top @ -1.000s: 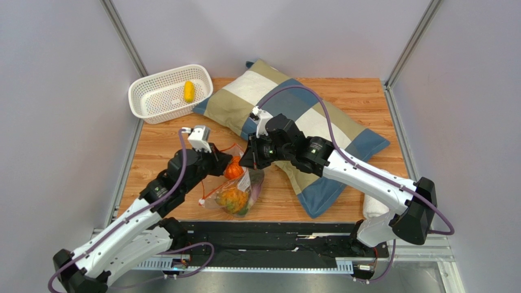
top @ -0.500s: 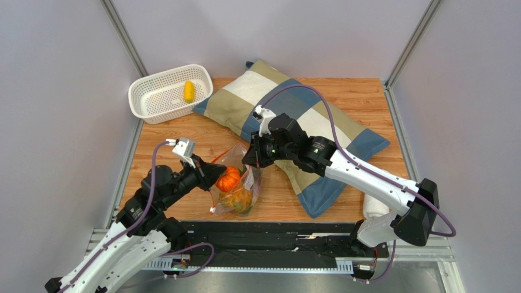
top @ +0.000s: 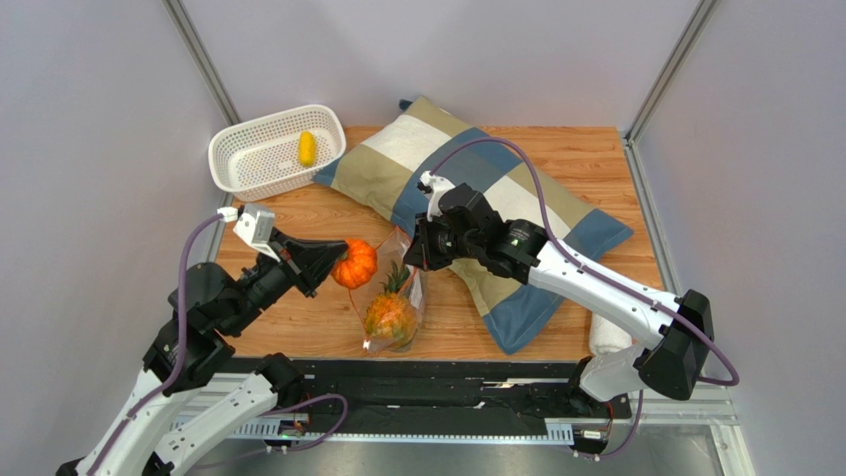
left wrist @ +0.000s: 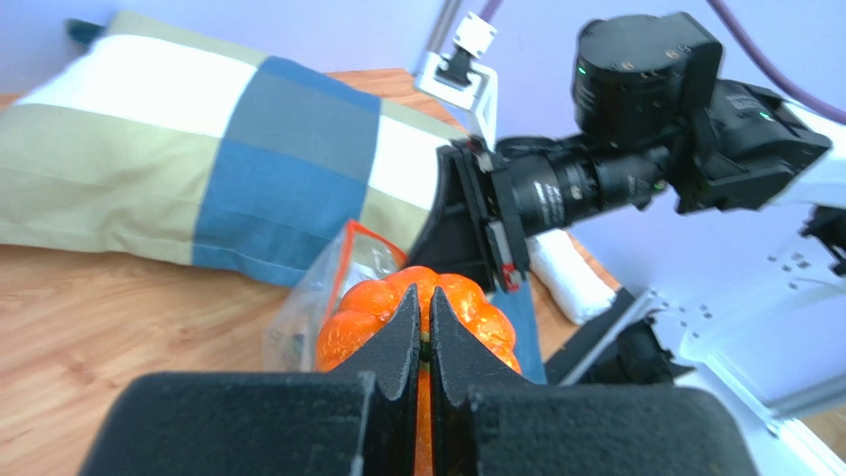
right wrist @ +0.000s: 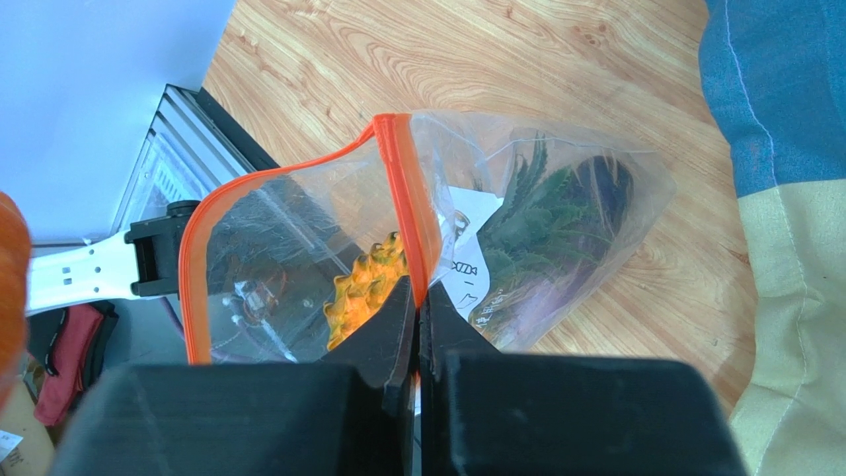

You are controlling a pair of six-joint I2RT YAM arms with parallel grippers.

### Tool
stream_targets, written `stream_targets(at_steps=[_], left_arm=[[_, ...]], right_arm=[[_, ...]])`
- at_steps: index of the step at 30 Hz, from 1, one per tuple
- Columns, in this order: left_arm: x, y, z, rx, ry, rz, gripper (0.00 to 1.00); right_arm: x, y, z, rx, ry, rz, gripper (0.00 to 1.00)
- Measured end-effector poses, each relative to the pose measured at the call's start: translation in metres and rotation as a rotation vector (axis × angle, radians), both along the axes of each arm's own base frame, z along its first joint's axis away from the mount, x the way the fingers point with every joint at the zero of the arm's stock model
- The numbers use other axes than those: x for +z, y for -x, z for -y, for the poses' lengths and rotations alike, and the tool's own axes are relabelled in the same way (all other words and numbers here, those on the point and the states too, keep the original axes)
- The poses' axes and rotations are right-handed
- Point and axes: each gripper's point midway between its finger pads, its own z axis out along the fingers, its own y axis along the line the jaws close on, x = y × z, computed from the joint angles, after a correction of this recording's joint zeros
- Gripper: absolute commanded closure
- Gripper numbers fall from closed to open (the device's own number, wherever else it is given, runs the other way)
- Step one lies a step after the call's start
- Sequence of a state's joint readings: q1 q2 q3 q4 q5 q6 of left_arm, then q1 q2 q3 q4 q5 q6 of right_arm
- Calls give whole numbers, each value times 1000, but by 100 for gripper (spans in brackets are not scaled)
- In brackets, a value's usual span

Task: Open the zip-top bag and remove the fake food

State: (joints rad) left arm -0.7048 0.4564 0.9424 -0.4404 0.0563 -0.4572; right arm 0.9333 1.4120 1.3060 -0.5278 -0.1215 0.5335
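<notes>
My left gripper (top: 336, 260) (left wrist: 425, 302) is shut on the stem of an orange-red round fake food (top: 357, 266) (left wrist: 479, 317), held in the air left of the zip-top bag (top: 409, 295). The clear bag hangs open from my right gripper (top: 413, 256) (right wrist: 417, 290), which is shut on its orange zip strip (right wrist: 401, 198). Inside the bag are an orange pineapple (top: 389, 317) (right wrist: 363, 288) with a green crown (right wrist: 536, 228) and a dark purple piece (right wrist: 608, 188). The bag's bottom rests on the wooden table (top: 298, 223).
A white perforated basket (top: 238, 159) at the back left holds a yellow piece (top: 307, 149). A checked pillow (top: 477, 183) lies behind and to the right of the bag, under the right arm. A white roll (top: 604, 337) sits by the right arm's base.
My left arm drew back to the left, pulling the orange-red round piece out of the bag. The bag now hangs more upright from the right gripper.
</notes>
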Motion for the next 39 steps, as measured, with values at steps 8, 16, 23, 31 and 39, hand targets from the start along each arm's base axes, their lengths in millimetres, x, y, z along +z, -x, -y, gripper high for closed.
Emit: stream_targets(at_steps=[8, 16, 23, 31, 39], left_arm=[[24, -65, -9, 249, -116, 3, 100], [37, -170, -61, 600, -151, -36, 100], [-13, -274, -114, 816, -232, -104, 100], [-78, -386, -190, 955, -231, -172, 100], [-133, -472, -260, 1029, -186, -214, 100]], right_arm=[[-1, 3, 4, 11, 7, 7, 100], [3, 9, 7, 41, 1, 24, 100], [10, 18, 5, 96, -24, 20, 100], [12, 29, 2, 152, -43, -3, 100], [19, 37, 12, 167, -40, 5, 100]])
